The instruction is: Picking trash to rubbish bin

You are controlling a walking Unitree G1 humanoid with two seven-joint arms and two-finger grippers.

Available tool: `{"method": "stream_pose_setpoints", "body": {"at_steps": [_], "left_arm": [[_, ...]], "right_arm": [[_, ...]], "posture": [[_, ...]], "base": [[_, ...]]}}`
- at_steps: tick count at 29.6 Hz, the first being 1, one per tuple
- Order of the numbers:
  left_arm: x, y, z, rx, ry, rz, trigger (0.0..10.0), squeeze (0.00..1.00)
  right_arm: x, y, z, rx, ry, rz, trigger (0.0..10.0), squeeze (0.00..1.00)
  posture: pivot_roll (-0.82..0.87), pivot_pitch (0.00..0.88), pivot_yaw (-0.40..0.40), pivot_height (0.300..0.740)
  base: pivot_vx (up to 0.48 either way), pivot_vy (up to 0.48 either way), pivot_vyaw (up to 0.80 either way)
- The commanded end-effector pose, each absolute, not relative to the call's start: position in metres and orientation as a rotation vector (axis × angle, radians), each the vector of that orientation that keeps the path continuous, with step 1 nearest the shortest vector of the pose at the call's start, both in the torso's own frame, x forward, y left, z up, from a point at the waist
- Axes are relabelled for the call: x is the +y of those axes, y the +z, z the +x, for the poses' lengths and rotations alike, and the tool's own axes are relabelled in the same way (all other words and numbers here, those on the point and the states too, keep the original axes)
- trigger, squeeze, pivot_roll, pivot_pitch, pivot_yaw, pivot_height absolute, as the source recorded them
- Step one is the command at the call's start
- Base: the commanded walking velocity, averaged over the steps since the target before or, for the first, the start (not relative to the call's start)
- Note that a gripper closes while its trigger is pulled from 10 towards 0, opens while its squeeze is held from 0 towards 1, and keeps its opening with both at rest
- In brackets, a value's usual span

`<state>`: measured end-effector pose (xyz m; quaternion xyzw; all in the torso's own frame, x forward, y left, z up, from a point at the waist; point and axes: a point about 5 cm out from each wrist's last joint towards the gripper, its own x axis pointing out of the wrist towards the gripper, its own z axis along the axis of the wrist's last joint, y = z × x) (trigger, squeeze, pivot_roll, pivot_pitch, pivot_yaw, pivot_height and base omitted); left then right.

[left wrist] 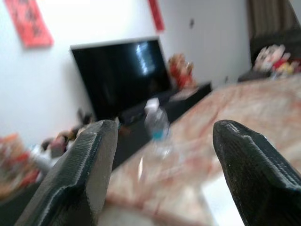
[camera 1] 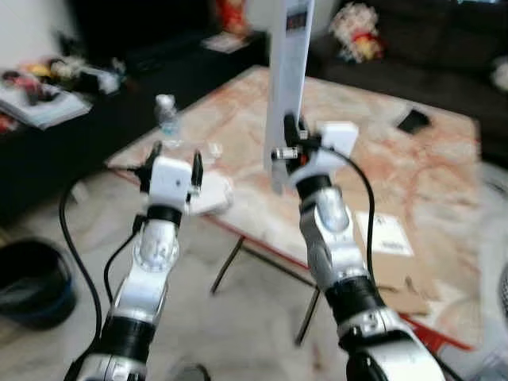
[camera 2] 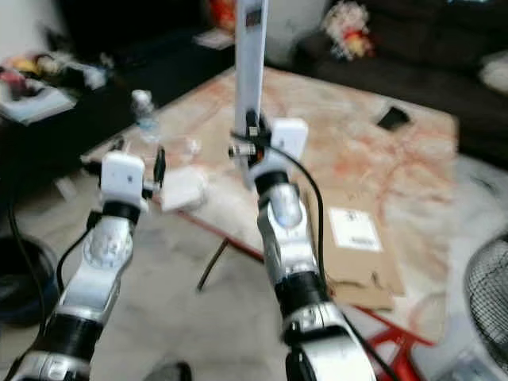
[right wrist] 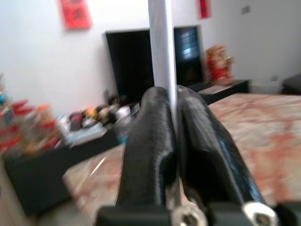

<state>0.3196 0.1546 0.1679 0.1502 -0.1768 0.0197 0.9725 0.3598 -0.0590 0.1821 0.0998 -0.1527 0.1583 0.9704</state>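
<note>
Right claw (right wrist: 175, 123) clamped on tall white strip (camera 1: 287, 79) (top cut off), left claw (left wrist: 162, 155) open, blurred bottle (camera 1: 166, 116) beyond.

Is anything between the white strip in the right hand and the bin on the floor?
The left arm hangs between the white strip, held in the right hand, and the dark bin down on the robot's left.
</note>
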Motion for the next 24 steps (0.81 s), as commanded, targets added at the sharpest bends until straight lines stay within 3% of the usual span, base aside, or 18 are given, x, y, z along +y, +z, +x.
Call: {"method": "stream_pose_setpoints", "body": {"at_steps": [1, 14, 24], "left_arm": [[0.152, 0.172, 0.32, -0.38, 0.035, 0.315, 10.0, 0.0], [0.151, 0.167, 0.319, -0.365, 0.032, 0.31, 10.0, 0.0], [0.154, 0.152, 0.316, -0.316, 0.035, 0.316, 10.0, 0.0]], "right_arm": [[-0.059, 0.179, 0.359, -0.307, 0.316, 0.203, 10.0, 0.0], [-0.06, 0.179, 0.359, -0.315, 0.313, 0.199, 10.0, 0.0], [-0.063, 0.149, 0.351, -0.225, 0.344, 0.143, 10.0, 0.0]], "posture": [[0.13, 0.126, -0.035, 0.74], [0.13, 0.131, -0.037, 0.74], [0.13, 0.135, -0.041, 0.74]], "base": [[0.0, 0.0, 0.0], [0.0, 0.0, 0.0], [0.0, 0.0, 0.0]]}}
